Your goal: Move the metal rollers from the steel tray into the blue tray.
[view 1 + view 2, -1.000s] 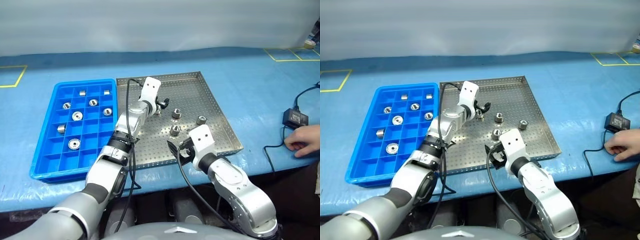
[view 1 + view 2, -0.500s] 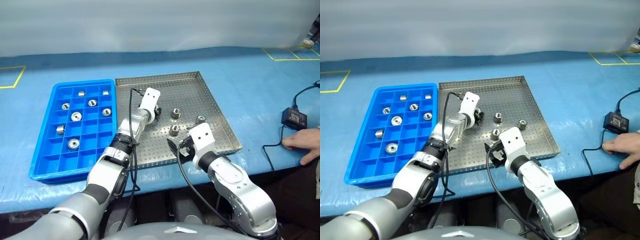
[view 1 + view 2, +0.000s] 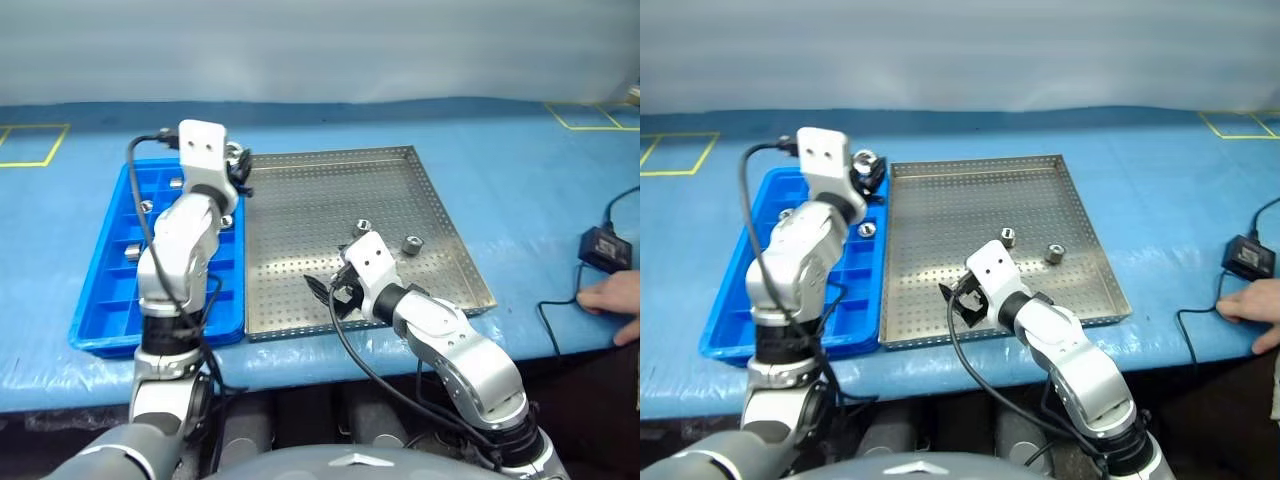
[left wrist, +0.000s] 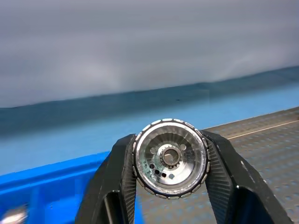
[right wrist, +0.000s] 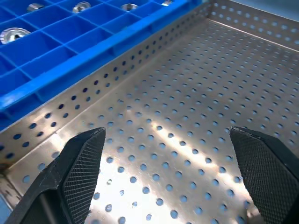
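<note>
step: carry to bright blue plastic gridded tray (image 3: 730, 318) | left gripper (image 4: 170, 164) clamped on shiny silver metal roller (image 4: 170, 156), to be lowered over an empty compartment | right gripper (image 5: 173, 182) spread wide, empty, above large perforated steel tray (image 3: 940, 205)

Black adapter (image 3: 607, 247) with cable, person's hand (image 3: 612, 302) beside it.

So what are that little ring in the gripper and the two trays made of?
The roller looks like polished metal: silver, mirror-bright, with a ribbed rim. The steel tray seems brushed sheet metal, dull silver, punched with rows of holes. The blue tray is likely moulded plastic: even bright colour, soft sheen, thick grid walls.
</note>
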Action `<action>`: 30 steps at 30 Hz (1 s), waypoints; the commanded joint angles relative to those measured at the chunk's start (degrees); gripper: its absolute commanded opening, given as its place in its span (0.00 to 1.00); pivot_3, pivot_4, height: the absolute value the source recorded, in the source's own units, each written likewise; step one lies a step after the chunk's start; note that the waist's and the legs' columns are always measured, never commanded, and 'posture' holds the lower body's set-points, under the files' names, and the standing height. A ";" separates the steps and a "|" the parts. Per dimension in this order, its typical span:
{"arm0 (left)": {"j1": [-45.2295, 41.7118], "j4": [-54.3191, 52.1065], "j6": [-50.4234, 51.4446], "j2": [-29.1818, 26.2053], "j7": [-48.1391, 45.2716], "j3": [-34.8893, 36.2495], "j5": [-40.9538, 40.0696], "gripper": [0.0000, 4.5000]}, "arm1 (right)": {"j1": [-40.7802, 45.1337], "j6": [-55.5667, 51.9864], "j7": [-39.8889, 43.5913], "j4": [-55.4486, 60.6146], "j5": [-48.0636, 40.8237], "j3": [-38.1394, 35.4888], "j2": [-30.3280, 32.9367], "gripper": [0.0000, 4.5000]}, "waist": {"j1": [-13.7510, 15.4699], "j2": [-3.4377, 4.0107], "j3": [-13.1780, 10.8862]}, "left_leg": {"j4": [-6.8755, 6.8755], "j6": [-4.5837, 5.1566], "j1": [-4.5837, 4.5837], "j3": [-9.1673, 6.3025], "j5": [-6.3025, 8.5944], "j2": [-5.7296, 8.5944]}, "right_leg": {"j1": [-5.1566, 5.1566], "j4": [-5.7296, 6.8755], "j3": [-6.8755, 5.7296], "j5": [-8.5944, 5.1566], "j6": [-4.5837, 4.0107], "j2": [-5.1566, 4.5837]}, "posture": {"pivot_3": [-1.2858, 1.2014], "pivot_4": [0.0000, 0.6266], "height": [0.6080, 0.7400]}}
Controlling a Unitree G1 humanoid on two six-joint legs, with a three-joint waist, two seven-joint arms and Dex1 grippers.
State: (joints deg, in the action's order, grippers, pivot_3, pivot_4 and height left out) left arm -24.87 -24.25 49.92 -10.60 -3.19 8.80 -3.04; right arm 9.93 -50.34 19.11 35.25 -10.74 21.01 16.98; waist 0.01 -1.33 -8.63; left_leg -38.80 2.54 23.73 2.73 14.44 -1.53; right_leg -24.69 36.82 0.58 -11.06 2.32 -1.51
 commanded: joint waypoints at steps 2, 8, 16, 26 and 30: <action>7.95 -16.96 7.95 -1.12 2.99 2.94 2.29 0.38 | 4.47 3.16 4.15 -2.40 -0.89 2.35 -0.30 1.00 | 2.14 -0.03 -0.01 | -0.02 0.00 0.01 -0.04 0.00 0.02 | 0.04 -0.03 -0.05 -0.05 0.02 -0.02 | 0.62 0.24 1.00; 20.13 -28.04 15.54 2.45 6.55 3.34 4.30 0.38 | 8.37 5.65 8.36 -6.42 -0.97 5.47 -0.55 1.00 | 5.70 -0.06 -0.02 | -0.15 -0.01 0.02 -0.18 0.00 0.07 | 0.16 -0.05 -0.21 -0.22 -0.16 -0.12 | 0.65 0.24 1.00; 30.26 -28.14 15.98 8.48 10.67 3.01 7.01 0.38 | 7.78 5.90 10.15 -6.90 -0.82 6.48 -0.01 1.00 | 7.74 -0.06 -0.03 | -0.16 -0.06 0.02 -0.27 -0.01 0.02 | 0.14 -0.01 -0.41 -0.29 -0.26 -0.21 | 0.66 0.24 1.00; 29.60 -24.00 12.68 12.30 13.93 5.31 8.95 0.60 | 4.28 3.96 8.08 -4.03 -0.95 4.50 1.25 1.00 | 7.89 -0.04 -0.03 | -0.10 -0.12 0.11 -0.45 0.03 0.01 | 0.10 -0.03 -0.79 -0.42 -0.46 -0.63 | 0.64 0.24 1.00; 27.14 -22.91 9.94 11.98 11.66 2.50 7.69 0.89 | 2.30 2.58 5.79 -2.30 -0.98 2.33 0.90 1.00 | 7.50 -0.03 -0.03 | -0.10 -0.13 0.13 -0.54 0.02 0.01 | 0.11 -0.02 -0.89 -0.44 -0.50 -0.60 | 0.62 0.24 1.00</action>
State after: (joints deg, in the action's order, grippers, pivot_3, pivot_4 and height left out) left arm 3.28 -46.79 62.50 1.94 9.43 12.43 5.19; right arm 12.31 -47.32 25.91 29.87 -11.52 25.29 18.14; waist 7.51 -1.36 -8.67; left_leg -38.90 2.41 23.90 2.17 14.46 -1.52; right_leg -24.60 36.79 -0.34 -11.50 1.81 -2.11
